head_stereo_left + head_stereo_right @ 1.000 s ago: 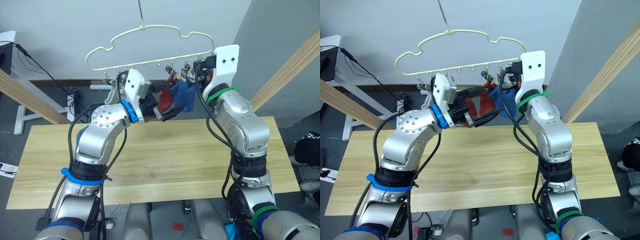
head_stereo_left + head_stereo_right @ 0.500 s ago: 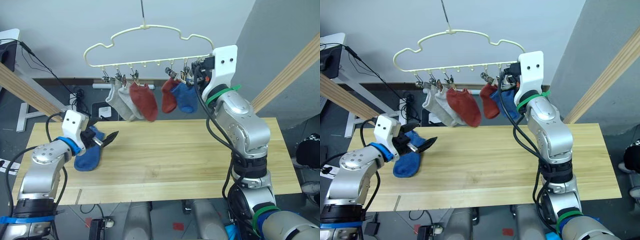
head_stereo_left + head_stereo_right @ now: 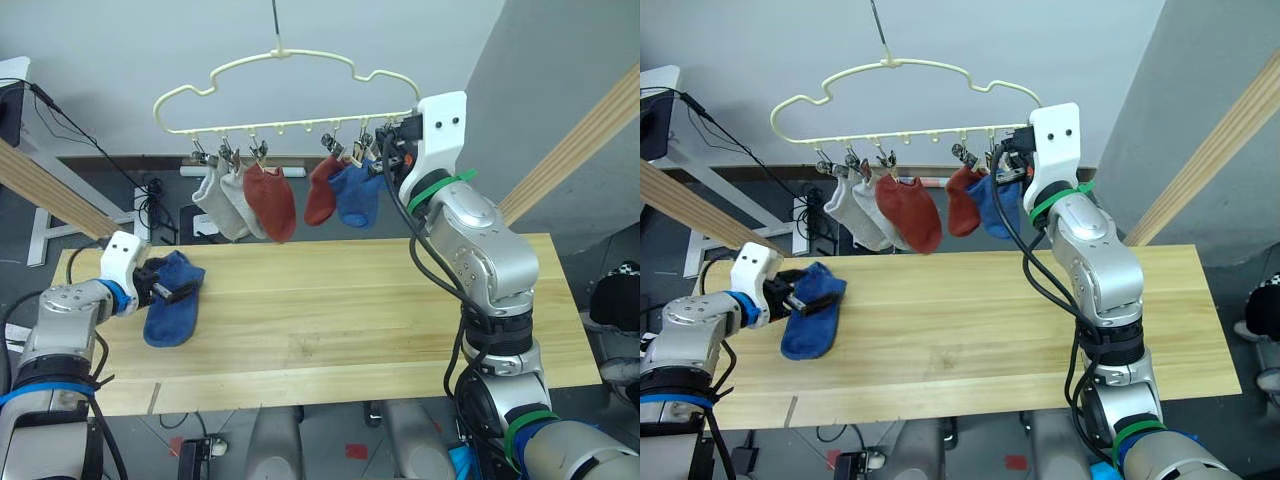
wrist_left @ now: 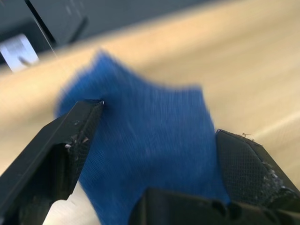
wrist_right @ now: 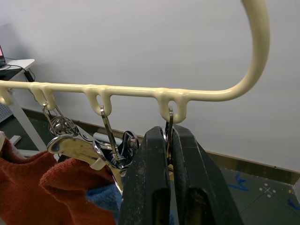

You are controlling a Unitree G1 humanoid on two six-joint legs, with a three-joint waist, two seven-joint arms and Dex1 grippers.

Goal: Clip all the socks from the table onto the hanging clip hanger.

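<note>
The cream clip hanger hangs above the far side of the table. Five socks hang from its clips: two light grey, two rust-red and one blue. One more blue sock lies flat at the table's left end. My left gripper is open low over that sock, one finger on each side of its upper part. My right gripper is raised at the hanger's right end, shut on the metal clip under the last loop.
Slanted wooden poles of the frame stand at the left and right behind the table. A white desk and floor cables lie beyond the far left edge. The bare wood stretches from the sock to the table's right end.
My left arm has swung from the hanger down to the table's left end and lowered its open fingers around the blue sock. The hanger has drifted slightly left. My right gripper stays put.
</note>
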